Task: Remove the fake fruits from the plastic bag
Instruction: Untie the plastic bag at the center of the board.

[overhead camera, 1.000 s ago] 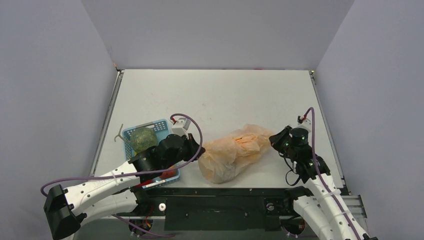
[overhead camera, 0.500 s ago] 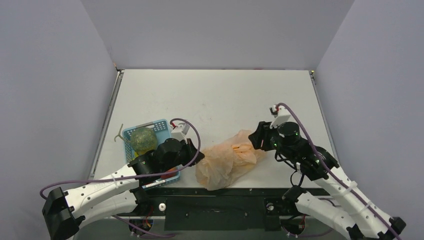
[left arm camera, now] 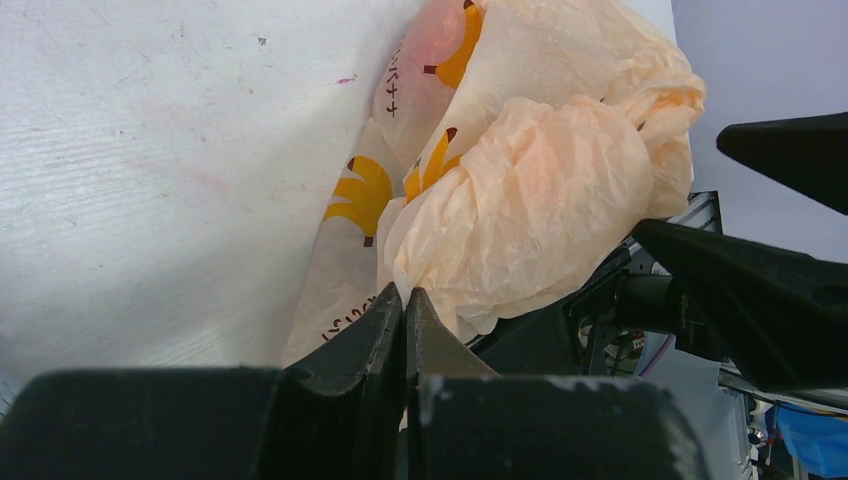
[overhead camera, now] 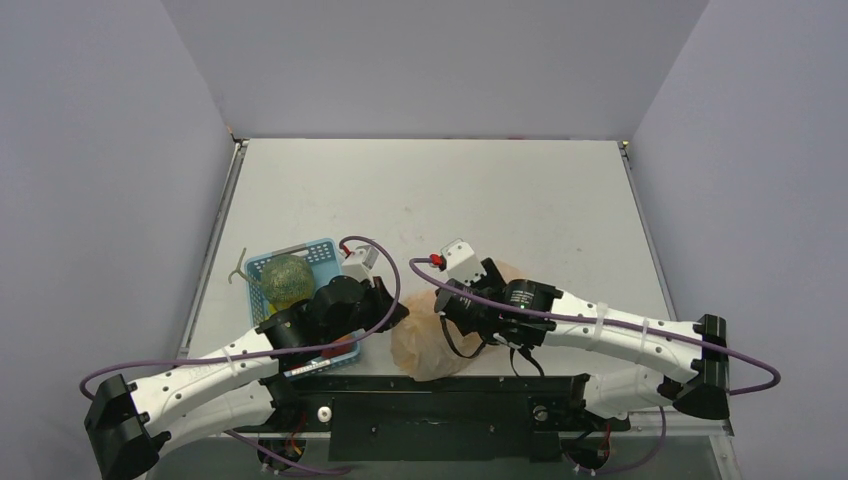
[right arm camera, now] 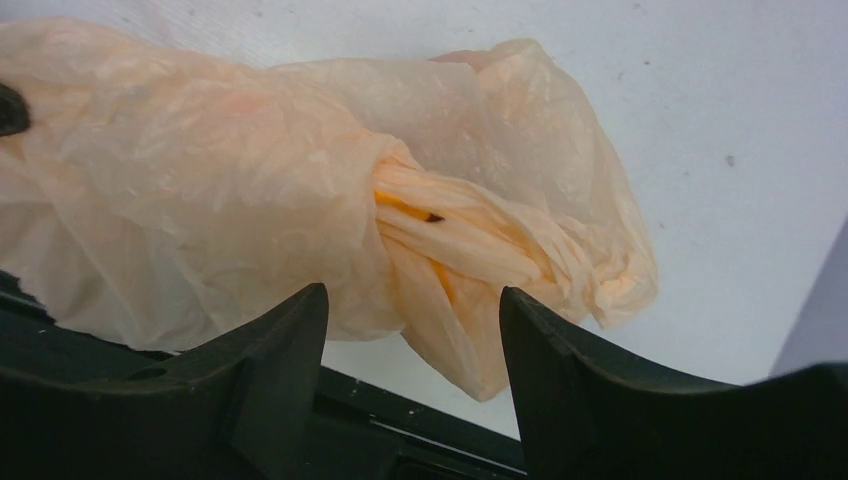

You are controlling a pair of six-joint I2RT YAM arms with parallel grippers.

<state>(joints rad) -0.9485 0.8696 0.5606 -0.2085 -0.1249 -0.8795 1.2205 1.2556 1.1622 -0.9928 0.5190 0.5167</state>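
The plastic bag (overhead camera: pixel 418 345) is a crinkly pale peach sack with yellow banana prints, lying at the table's near edge; it also fills the left wrist view (left arm camera: pixel 540 190) and the right wrist view (right arm camera: pixel 200 180). The fake fruits are hidden inside it. My left gripper (overhead camera: pixel 400 312) is shut at the bag's left edge, its tips (left arm camera: pixel 404 292) pinching the thin film. My right gripper (overhead camera: pixel 450 310) hangs over the middle of the bag, open, with the bag's twisted folds just beyond its fingertips (right arm camera: pixel 412 300) and nothing gripped.
A blue mesh basket (overhead camera: pixel 318 250) with a green melon (overhead camera: pixel 285 280) sits left of the bag, partly under my left arm. The black front rail (overhead camera: pixel 450 385) runs right beside the bag. Grey walls enclose the table on three sides.
My right arm has swung left from the bag's right end to over its middle, and its jaws have opened. The bag has shifted slightly left and nearer the front edge.
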